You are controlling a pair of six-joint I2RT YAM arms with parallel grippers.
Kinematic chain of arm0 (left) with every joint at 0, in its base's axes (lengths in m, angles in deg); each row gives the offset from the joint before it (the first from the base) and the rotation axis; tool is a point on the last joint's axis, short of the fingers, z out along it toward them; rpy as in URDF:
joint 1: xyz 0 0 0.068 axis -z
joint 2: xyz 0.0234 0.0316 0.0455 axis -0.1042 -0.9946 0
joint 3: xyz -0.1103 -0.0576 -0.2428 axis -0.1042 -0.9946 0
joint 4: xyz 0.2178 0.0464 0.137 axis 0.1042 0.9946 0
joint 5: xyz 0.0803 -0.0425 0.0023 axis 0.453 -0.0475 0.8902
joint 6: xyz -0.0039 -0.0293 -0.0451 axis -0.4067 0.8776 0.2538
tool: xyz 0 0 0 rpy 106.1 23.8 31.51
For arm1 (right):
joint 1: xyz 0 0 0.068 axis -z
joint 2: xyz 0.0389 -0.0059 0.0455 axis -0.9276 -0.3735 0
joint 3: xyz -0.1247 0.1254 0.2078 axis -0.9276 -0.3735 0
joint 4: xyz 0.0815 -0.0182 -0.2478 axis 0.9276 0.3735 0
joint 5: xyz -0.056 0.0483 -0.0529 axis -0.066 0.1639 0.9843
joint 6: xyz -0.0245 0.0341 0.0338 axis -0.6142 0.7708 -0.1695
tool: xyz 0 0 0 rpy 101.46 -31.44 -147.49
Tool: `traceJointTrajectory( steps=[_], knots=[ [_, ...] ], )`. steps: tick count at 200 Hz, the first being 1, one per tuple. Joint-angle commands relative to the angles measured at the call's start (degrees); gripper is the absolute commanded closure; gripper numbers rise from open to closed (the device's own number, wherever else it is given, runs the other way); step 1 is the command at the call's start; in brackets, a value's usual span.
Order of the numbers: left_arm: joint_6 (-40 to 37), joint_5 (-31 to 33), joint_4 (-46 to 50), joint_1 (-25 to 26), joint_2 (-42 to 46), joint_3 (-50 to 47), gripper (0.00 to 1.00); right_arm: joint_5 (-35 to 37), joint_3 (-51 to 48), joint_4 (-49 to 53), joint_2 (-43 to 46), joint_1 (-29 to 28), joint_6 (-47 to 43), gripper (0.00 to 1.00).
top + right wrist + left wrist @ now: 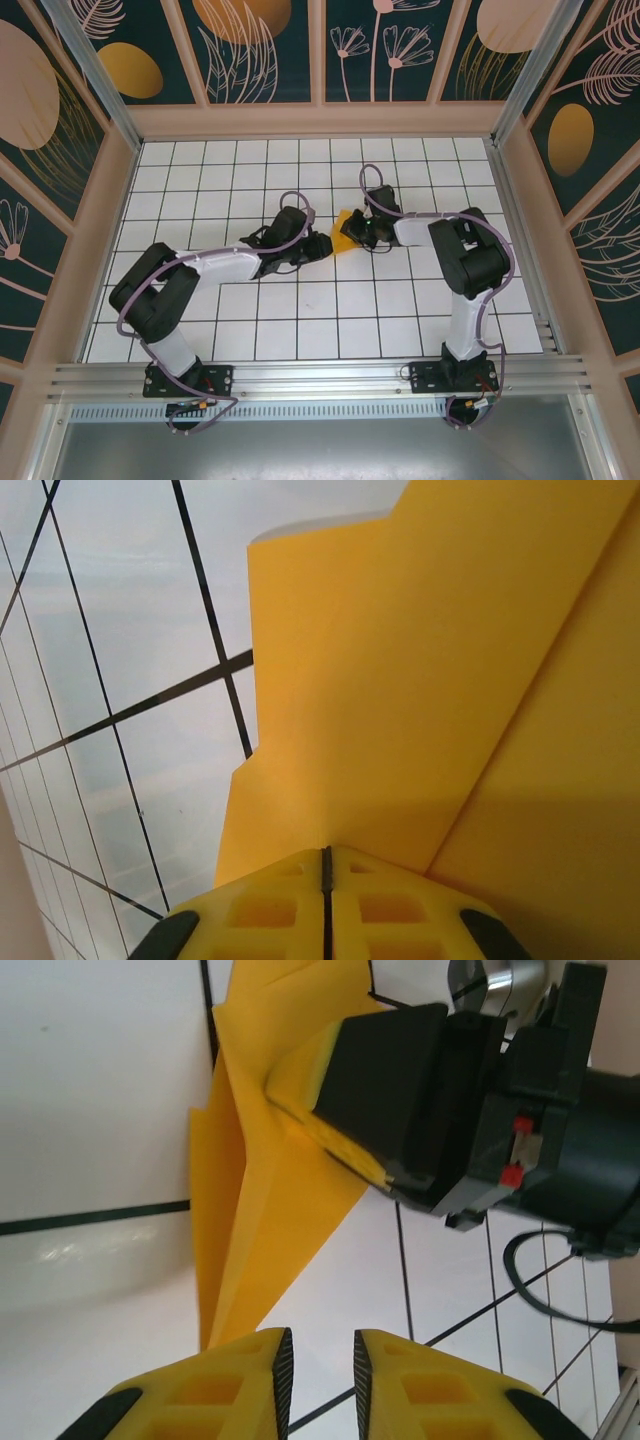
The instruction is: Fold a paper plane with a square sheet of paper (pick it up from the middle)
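Paper plane (290, 1195) pinched in right fingers (270, 905); left fingers (235, 1375) slightly apart; white grid table (300, 320), floral walls (260, 60).

The black-and-white left arm (215, 266) and black-and-white right arm (462, 262) bend inward. The left yellow-fingered gripper (322, 1348) stands slightly apart. The right yellow-fingered gripper (326, 856) pinches the folded orange-yellow paper sheet (420, 680).

Showed a white desk (300, 320) ruled by black lines into square tiles. Was closed in by dark teal walls (345, 85) painted with orange ovals (130, 70) and pale leaf outlines, framed in beige.
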Motion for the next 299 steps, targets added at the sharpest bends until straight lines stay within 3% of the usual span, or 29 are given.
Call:
traceJointTrajectory(
  steps=[1, 83, 217, 299],
  knots=[
    [-1.2, -1.4, -3.4, -0.3, -2.2, 3.1, 0.77, -2.5, -1.3, -2.1, 4.0, 0.5, -1.0, 0.9],
    [-0.4, -3.2, -4.7, -0.3, -6.3, 2.9, 0.84, -4.7, -0.4, -0.5, 4.9, -0.4, -3.1, 0.87],
    [-1.4, 2.8, -1.8, -0.4, -11.4, 3.3, 0.9, -4.8, -0.6, 0.0, 5.6, -0.5, -4.7, 0.88],
    [-1.3, 1.3, -2.2, -0.5, -12.5, 3.2, 0.93, -6.9, -0.1, 1.2, 3.6, -2.8, -7.5, 0.96]
  ],
)
